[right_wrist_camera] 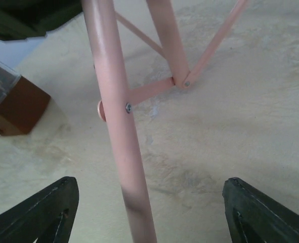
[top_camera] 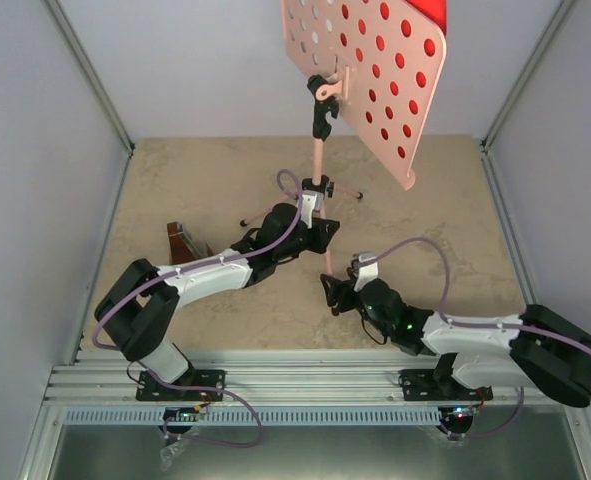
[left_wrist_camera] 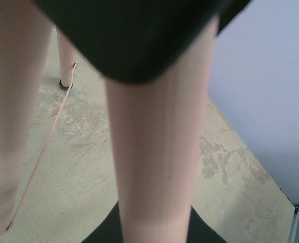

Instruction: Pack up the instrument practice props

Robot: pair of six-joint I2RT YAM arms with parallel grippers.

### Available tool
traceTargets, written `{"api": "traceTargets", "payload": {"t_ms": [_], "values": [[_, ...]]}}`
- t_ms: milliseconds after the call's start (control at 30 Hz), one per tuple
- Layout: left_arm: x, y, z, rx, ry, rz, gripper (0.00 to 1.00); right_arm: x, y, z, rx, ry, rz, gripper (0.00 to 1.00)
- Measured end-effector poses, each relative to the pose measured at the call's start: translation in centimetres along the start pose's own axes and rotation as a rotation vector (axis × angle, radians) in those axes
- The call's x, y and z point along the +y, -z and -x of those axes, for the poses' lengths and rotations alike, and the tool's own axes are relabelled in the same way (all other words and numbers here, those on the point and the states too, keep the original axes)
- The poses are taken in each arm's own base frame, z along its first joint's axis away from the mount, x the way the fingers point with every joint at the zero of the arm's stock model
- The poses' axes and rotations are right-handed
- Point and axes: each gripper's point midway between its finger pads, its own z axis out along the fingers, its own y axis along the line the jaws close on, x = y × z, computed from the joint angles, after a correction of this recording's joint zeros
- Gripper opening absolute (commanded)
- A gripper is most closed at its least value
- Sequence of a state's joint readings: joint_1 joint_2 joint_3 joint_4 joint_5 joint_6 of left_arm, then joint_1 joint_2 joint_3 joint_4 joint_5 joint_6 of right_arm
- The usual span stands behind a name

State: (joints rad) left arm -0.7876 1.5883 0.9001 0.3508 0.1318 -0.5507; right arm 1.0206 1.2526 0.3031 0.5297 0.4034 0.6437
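Note:
The pink music stand (top_camera: 375,80) stands upright at mid table, its hole-dotted desk high at the back. A red sheet (top_camera: 430,12) shows at the desk's top right corner; the white sheet is out of view. My left gripper (top_camera: 313,222) is at the stand's lower pole by the black hub. In the left wrist view the pole (left_wrist_camera: 157,152) fills the space between the jaws, which look shut on it. My right gripper (top_camera: 328,292) is open around the front leg (right_wrist_camera: 121,126) without touching it. The brown metronome (top_camera: 182,240) stands left of the stand and shows in the right wrist view (right_wrist_camera: 12,106).
The beige tabletop (top_camera: 445,210) is fenced by grey walls on the left, back and right. The stand's thin struts (right_wrist_camera: 149,91) and other legs spread over the floor around both grippers. The metal rail runs along the near edge.

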Motion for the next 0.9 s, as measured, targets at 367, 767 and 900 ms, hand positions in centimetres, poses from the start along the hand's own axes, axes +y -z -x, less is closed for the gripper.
{"api": "traceTargets", "payload": {"t_ms": [367,767,900], "values": [[-0.9,2.0,-1.2,0.097,-0.064,-0.064,0.0,-0.2,6.2,7.1,-0.252,-0.036,0.126,0.98],[-2.9,6.8,-5.0,0.233,-0.199,-0.189,0.07,0.5,8.1,11.6,-0.326,0.039,0.322,0.8],[-2.7,7.1,-5.1,0.232,-0.216,-0.18,0.33,2.4,7.6,12.1,-0.277,0.044,0.402,0.76]]}}
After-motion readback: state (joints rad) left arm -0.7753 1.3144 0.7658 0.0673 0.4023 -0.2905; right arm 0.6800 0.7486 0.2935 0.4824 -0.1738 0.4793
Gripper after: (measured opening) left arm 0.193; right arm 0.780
